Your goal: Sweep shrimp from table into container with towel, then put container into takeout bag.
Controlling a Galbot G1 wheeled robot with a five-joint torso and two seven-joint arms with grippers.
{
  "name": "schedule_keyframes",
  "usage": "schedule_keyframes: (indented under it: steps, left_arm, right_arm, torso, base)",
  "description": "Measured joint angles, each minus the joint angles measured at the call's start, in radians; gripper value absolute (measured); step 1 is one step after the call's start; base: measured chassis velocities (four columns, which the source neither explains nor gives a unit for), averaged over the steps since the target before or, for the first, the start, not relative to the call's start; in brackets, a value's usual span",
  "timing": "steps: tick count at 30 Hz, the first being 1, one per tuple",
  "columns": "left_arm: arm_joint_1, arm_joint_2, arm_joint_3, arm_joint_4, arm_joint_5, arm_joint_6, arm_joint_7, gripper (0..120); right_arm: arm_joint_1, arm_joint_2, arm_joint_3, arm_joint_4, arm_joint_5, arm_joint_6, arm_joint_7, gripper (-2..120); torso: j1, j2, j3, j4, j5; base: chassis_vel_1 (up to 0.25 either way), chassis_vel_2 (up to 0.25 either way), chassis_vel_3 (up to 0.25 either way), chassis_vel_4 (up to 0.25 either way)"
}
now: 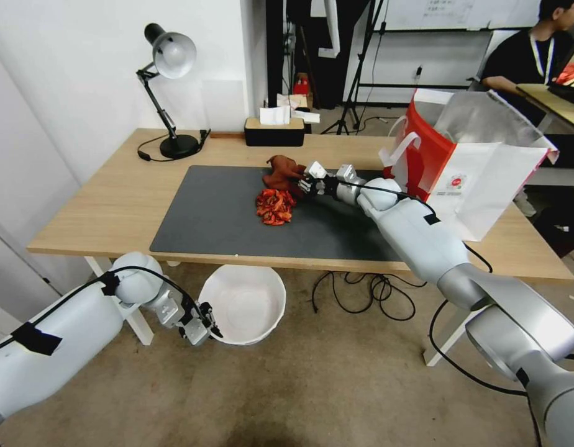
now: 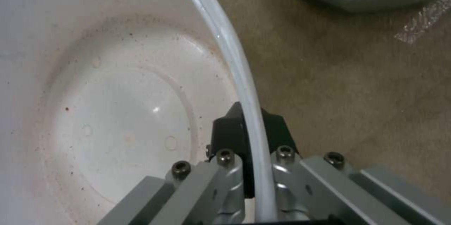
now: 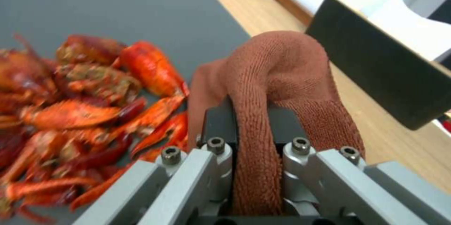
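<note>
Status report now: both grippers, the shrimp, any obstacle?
Right gripper shut on towel, behind shrimp pile on mat. Left gripper shut on container rim, below table edge. Path to edge open.

This looks like a lab or office workroom. A wood-top table (image 1: 113,205) with white legs carries a black desk lamp (image 1: 169,93) and a tissue box (image 1: 274,131) against a plain white wall. Behind stand tripod legs (image 1: 355,87), a whiteboard (image 1: 448,13) and another desk (image 1: 557,102), with loose cables (image 1: 368,292) on the bare floor.
</note>
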Motion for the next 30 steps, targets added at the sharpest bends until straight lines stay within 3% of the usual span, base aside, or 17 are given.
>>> schedule_keyframes:
  steps: [30]
  left_arm:
    - [0.003, 0.008, -0.011, 0.001, -0.004, 0.001, -0.001, 0]
  right_arm:
    - [-0.031, -0.048, -0.049, 0.066, 0.022, 0.003, -0.12, 6]
  torso:
    - [0.0, 0.0, 0.0, 0.0, 0.0002]
  base:
    - [0.0, 0.0, 0.0, 0.0]
